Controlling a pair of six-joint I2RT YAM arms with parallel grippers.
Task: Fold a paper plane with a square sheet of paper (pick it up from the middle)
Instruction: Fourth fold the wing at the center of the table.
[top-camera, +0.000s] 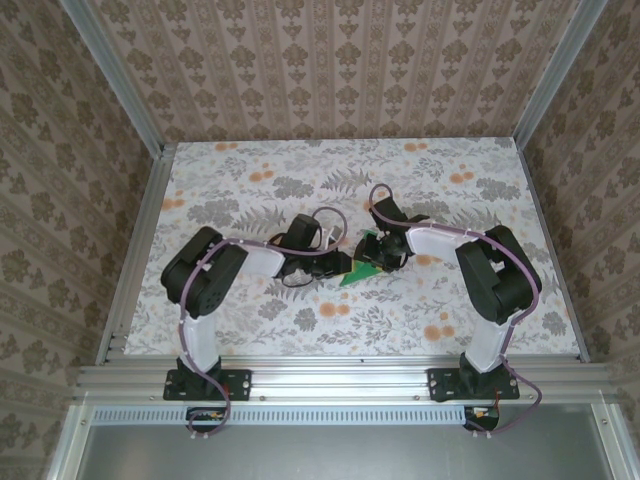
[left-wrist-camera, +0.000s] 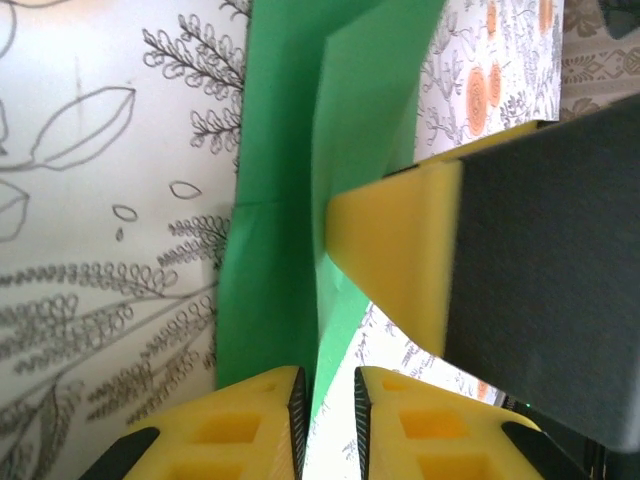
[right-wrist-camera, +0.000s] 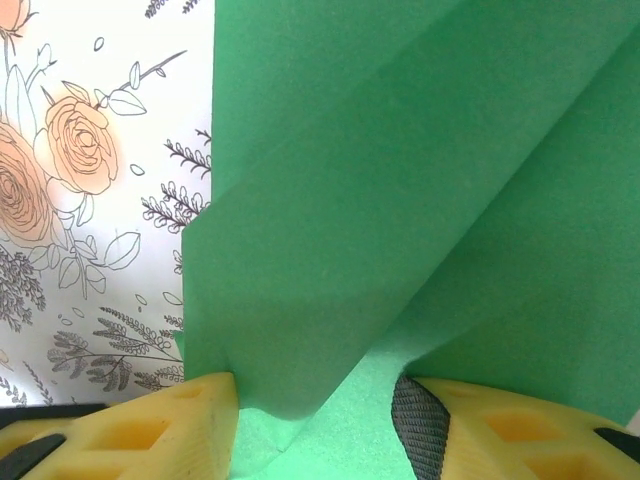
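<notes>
The square sheet of paper (top-camera: 355, 273) is bright green and partly folded, lying mid-table between both grippers. In the left wrist view the paper (left-wrist-camera: 280, 200) has a raised crease running down into my left gripper (left-wrist-camera: 329, 385). Those jaws stand narrowly apart, the paper edge rests against the left pad, and table shows beside the right pad. A yellow finger (left-wrist-camera: 400, 255) of the right gripper presses on the paper's right flap. In the right wrist view my right gripper (right-wrist-camera: 315, 395) is open wide and straddles the paper (right-wrist-camera: 400, 200), whose flaps rise over both fingertips.
The floral tablecloth (top-camera: 250, 190) covers the table, with aluminium rails (top-camera: 340, 375) at the near edge and patterned walls around. Both arms (top-camera: 215, 270) bend inward, and their wrists meet at the centre. Cables (top-camera: 325, 215) loop above the left wrist.
</notes>
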